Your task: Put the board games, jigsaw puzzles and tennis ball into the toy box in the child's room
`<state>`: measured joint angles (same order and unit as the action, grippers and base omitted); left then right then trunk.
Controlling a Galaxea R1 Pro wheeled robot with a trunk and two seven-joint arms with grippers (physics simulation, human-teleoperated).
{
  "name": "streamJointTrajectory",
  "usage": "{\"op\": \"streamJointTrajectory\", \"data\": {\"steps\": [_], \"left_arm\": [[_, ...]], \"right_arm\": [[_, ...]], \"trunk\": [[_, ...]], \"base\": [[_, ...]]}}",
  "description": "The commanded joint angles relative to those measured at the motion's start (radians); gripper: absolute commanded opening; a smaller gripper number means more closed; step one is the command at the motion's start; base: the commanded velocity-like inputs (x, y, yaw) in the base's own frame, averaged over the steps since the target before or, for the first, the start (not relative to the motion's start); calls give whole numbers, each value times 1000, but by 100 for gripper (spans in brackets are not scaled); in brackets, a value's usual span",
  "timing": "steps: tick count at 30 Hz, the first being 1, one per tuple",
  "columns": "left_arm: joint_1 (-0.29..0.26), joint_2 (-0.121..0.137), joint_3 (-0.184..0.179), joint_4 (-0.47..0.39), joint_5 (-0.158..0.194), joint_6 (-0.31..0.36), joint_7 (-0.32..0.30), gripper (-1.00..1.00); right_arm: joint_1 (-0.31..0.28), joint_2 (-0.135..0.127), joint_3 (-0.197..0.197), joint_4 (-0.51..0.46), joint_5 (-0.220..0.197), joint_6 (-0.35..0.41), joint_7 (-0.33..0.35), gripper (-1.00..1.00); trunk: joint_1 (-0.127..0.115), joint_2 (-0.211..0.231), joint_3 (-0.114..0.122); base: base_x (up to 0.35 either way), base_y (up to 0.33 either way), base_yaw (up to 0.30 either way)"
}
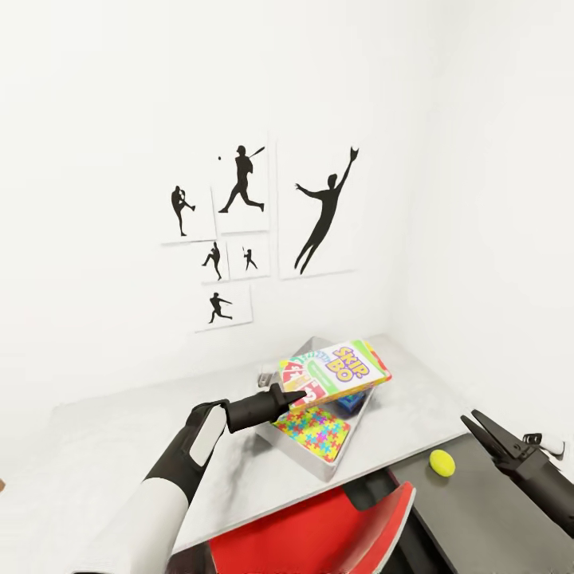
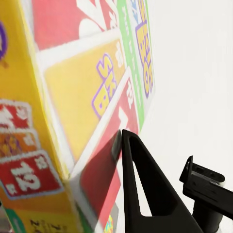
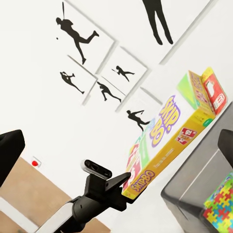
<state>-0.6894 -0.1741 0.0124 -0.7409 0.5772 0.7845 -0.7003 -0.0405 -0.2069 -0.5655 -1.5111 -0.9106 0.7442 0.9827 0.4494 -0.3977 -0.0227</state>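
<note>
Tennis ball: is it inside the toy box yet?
No, the tennis ball lies on the dark table section, outside the toy box.

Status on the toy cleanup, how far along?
Partway. Done: a jigsaw puzzle and a small blue game sit in the toy box; a third box looks stacked there too. In hand: the left gripper holds the SKIP-BO box over the toy box, unreleased. Left: the tennis ball on the dark table section; right gripper open.
</note>
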Motion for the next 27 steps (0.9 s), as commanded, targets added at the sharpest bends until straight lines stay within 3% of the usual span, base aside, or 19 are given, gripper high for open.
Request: {"op": "streamJointTrajectory", "data": {"steps": [1,12,15,17,20,24,27], "left_arm": [[-1,0,1,0,3,5,-1,-100],[-2,0,1,0,5,2,0,-100],[-2,0,1,-2,24,-20,1,-100],[-3,0,1,-3,60,-55,8,-100],[-3,0,-2,-3,163,-138,86,-100],[-3,0,-28,-4,248,-171,217,-100],[-3,0,-62,-4,323,-182,259,-100]], "right_arm": [[-1,0,-1,0,-4,6,1,100],[-1,0,-1,0,-4,6,1,100],[-1,0,-1,0,-4,6,1,100],[-1,0,-1,0,-4,6,1,100],[-1,0,-1,0,-4,6,1,100],[-1,0,-1,0,-3,6,1,100],[-1,0,-1,0,-2,6,1,100]], "trunk": [[1,-2,-2],[1,-2,-2],[1,-2,-2],[1,-2,-2],[1,-2,-2],[1,-2,-2],[1,-2,-2]], "base": [[-37,-9,0],[-106,-80,0],[-15,-14,0],[-6,-6,0],[-2,-2,0],[0,0,0],[0,0,0]]}}
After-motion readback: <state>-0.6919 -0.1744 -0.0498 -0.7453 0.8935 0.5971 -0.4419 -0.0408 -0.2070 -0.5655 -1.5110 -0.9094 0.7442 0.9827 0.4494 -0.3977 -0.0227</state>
